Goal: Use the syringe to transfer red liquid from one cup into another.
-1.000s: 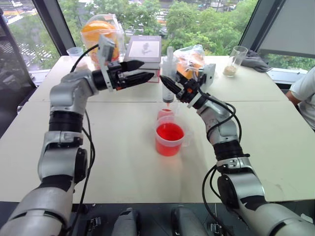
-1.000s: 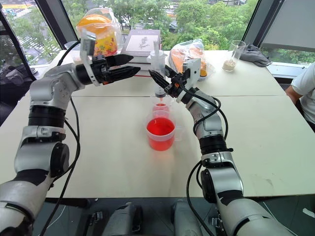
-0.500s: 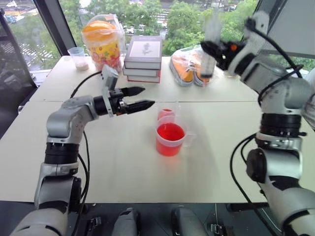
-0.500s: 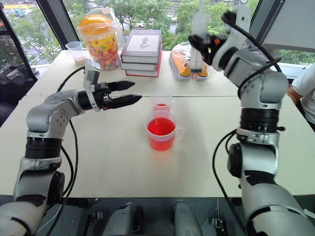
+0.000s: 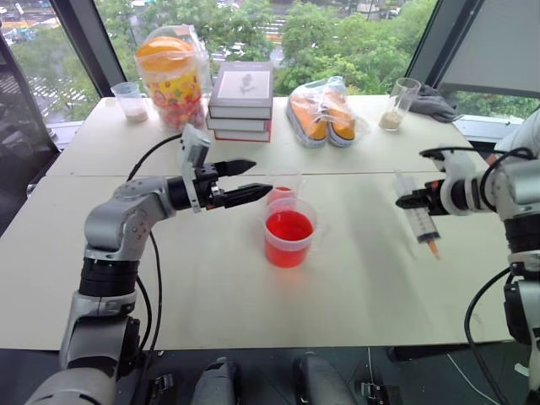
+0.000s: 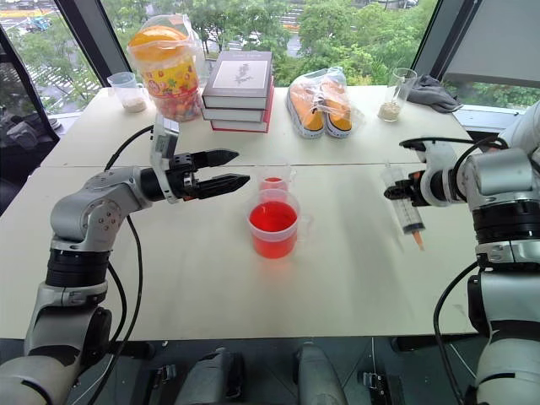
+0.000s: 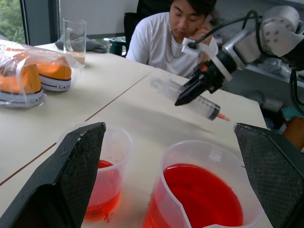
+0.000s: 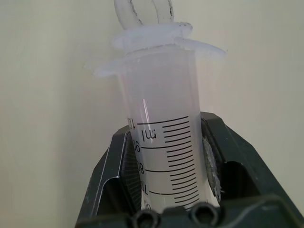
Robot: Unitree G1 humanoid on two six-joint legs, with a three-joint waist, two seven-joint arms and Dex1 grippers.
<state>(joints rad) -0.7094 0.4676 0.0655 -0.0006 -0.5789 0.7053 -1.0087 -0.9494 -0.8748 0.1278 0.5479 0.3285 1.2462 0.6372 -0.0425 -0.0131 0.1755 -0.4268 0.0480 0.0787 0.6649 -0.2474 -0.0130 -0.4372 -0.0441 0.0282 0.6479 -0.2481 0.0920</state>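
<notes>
On the pale table (image 5: 211,295), running from the largest thing to the smallest:

- Left gripper (image 5: 253,179), reaching in from nine o'clock, fingers spread and nothing between them, tips just short of the two cups.
- Right gripper (image 6: 391,191), out at three o'clock, clenched on the barrel of the syringe (image 5: 417,218); the right wrist view shows the printed markings pinched between its pads.
- Stack of books (image 5: 242,99) at twelve o'clock along the far edge, with bagged orange shoes (image 5: 325,116) at one o'clock and a bagged jar of sweets (image 5: 170,74) at eleven.
- Wide cup (image 5: 289,232) at the table's centre, well filled with red liquid (image 5: 288,228).
- Narrow cup (image 6: 274,179), touching or nearly touching the wide cup on its twelve o'clock side, a little red in the bottom.
- The syringe, tilted, orange tip lowermost near the tabletop, well apart from both cups at their three o'clock.
- Person in a white shirt (image 7: 161,38), seated beyond the table's right end.
</notes>
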